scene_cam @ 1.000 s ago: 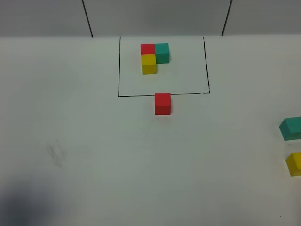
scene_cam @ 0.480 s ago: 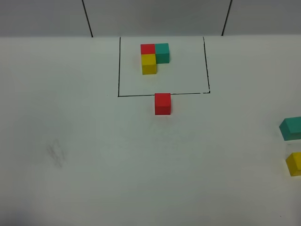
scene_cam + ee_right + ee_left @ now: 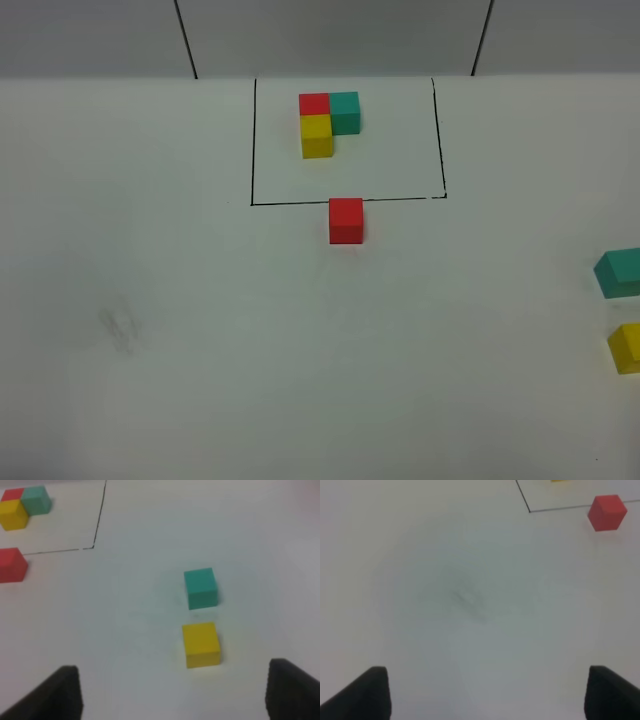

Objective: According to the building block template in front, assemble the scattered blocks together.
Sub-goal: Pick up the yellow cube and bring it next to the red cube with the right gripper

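A wide, flat table (image 3: 200, 350) with a matte white top fills nearly the whole high view. A faint grey scuff (image 3: 120, 328) marks it on the near left. Behind the far edge stands a pale grey wall (image 3: 330, 35) of smooth panels split by thin dark seams.

A thin black outline (image 3: 253, 150), roughly rectangular, is drawn on the table at the far middle. Inside it, toward the far side, sits the building block template (image 3: 325, 122): three small matte cubes touching in an L shape, red at the far left, teal to its right and yellow on the near side of the red.

The red block (image 3: 346, 220), a sharp-edged cube, rests just outside the near line of the outline, touching or almost touching it. At the right edge of the table, well apart from it, are the teal block (image 3: 620, 272) and, nearer, the yellow block (image 3: 627, 347), close together but not touching.

The left gripper (image 3: 487, 695) hangs above bare table, its dark fingers spread wide with nothing between them. The right gripper (image 3: 172, 692) hangs on the near side of the teal and yellow blocks, its fingers also wide apart and holding nothing.
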Controlling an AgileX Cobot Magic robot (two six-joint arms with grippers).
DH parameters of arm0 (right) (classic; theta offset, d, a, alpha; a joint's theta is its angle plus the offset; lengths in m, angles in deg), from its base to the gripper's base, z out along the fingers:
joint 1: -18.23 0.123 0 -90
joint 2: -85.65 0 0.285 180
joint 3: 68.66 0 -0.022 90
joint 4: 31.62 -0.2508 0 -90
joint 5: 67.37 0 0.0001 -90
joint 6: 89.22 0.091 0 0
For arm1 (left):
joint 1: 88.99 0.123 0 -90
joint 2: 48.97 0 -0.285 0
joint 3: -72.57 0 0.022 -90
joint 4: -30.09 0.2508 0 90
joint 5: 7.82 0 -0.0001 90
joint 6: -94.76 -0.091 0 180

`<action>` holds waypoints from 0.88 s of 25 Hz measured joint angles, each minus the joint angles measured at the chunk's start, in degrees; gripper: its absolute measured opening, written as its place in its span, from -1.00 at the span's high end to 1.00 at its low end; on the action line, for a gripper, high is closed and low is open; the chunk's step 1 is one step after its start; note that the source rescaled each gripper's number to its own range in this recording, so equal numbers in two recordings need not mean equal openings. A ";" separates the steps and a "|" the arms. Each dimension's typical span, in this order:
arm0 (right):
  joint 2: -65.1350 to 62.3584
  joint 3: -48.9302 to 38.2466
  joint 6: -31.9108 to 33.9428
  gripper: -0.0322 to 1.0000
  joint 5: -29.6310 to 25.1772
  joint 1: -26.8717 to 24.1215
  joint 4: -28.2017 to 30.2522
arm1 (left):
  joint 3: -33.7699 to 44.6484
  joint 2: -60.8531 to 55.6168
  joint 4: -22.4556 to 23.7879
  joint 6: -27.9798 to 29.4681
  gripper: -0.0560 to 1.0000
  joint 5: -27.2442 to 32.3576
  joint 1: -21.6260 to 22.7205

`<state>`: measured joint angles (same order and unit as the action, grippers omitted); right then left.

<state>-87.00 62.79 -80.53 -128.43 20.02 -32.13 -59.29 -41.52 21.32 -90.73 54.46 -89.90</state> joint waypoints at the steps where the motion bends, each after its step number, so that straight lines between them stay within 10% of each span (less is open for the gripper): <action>1: 0.00 0.00 0.00 -0.14 0.00 0.00 0.00 | 0.06 0.00 0.00 0.05 -0.63 0.00 -0.17; 22: 0.00 0.00 0.00 -0.14 0.00 0.00 0.00 | 0.06 0.00 3.08 4.80 -0.59 -0.22 -0.65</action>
<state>-87.00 62.79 -80.53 -128.43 20.02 -32.13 -59.24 -41.52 24.41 -85.93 54.25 -90.55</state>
